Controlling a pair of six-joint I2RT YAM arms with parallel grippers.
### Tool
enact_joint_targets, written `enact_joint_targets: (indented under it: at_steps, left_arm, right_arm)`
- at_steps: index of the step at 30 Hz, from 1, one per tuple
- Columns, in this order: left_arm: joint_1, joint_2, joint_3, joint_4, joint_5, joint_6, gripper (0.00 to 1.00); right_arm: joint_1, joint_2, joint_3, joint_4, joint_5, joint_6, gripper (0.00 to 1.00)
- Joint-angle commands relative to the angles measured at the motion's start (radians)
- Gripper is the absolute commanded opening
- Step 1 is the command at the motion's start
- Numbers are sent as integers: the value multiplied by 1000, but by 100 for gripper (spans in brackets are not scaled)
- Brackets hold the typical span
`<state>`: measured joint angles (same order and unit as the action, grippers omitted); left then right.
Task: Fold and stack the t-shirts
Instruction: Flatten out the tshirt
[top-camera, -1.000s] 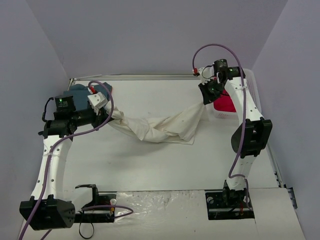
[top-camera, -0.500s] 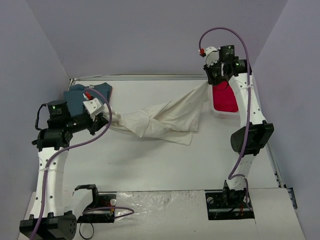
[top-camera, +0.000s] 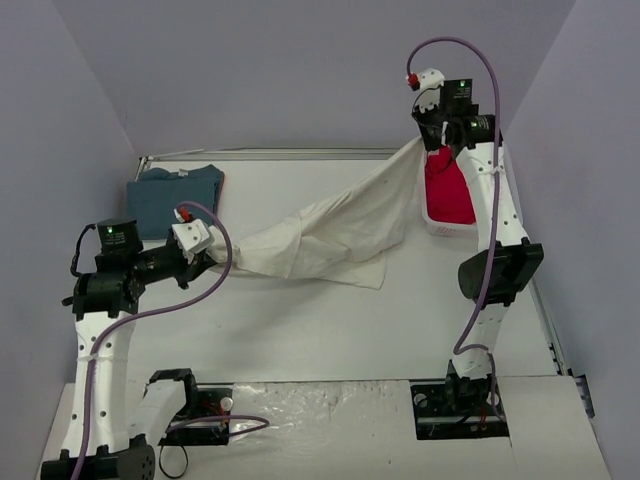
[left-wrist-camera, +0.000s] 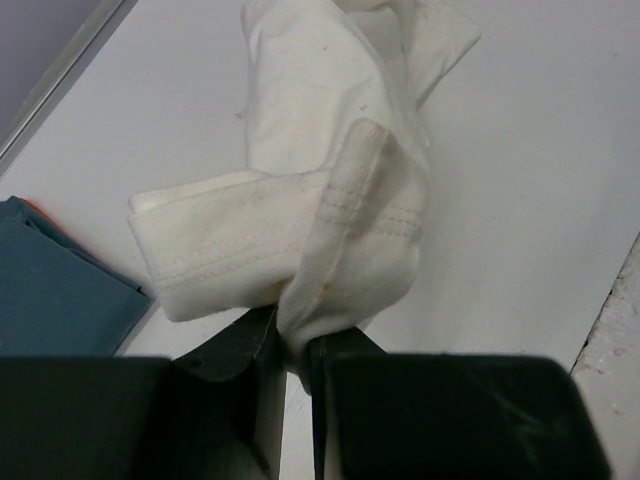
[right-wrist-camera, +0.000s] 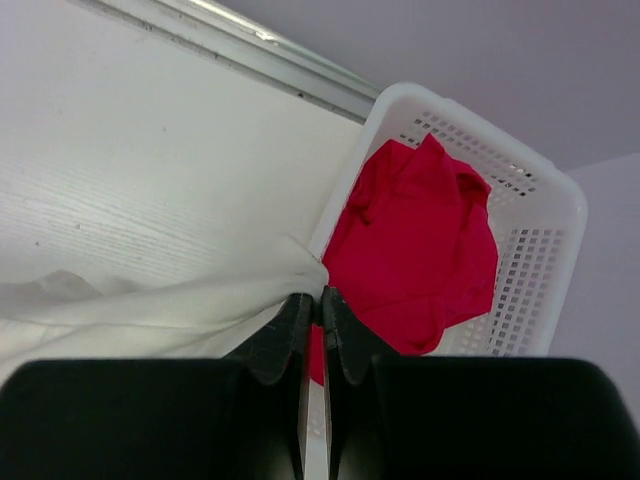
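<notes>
Across the middle of the table (top-camera: 320, 330), between the two arms:

1. Cream-white shirt (top-camera: 330, 225). It is strung out in a long, loosely twisted band from the left side to the far right corner. Its left end is bunched, with a stitched hem folded over, and is pinched in the left gripper (left-wrist-camera: 295, 345), whose jaws are seen closed on the cloth. Its right end is drawn up to a narrow point and is clamped in the right gripper (right-wrist-camera: 312, 300), whose jaws are pressed together with only a thin edge of fabric between them. The right end is held higher than the left. The lower corner of the cloth appears to be laid on the table surface; the rest is sagged between the grips.

2. Teal shirt (top-camera: 175, 195). It is folded flat into a rough rectangle and placed at the far left corner of the table, beyond the left gripper and apart from the cream-white shirt.

3. Red shirt (right-wrist-camera: 420, 240). It is crumpled and contained in the basket (right-wrist-camera: 530, 260), a white plastic one with lattice walls, set at the far right edge of the table. The right gripper is positioned above and beside the basket's left rim.
</notes>
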<state>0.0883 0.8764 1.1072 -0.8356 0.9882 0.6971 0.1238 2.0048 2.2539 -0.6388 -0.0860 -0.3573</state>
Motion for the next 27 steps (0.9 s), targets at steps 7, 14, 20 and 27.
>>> enact_joint_targets:
  at_steps: [7,14,20,27]
  left_arm:
    - [11,-19,-116,-11,-74,158,3]
    - [8,-13,-253,-115,-126,384,12]
    - [8,78,-267,-180,-100,488,95]
    - [8,105,-265,-60,-43,381,94]
  right_arm:
    - [-7,-173,29,73,-12,34,0]
    - [8,-366,-227,74,-103,26,0]
    - [14,-474,-413,85,-144,14,0]
    - [20,-505,-556,96,-178,8,0]
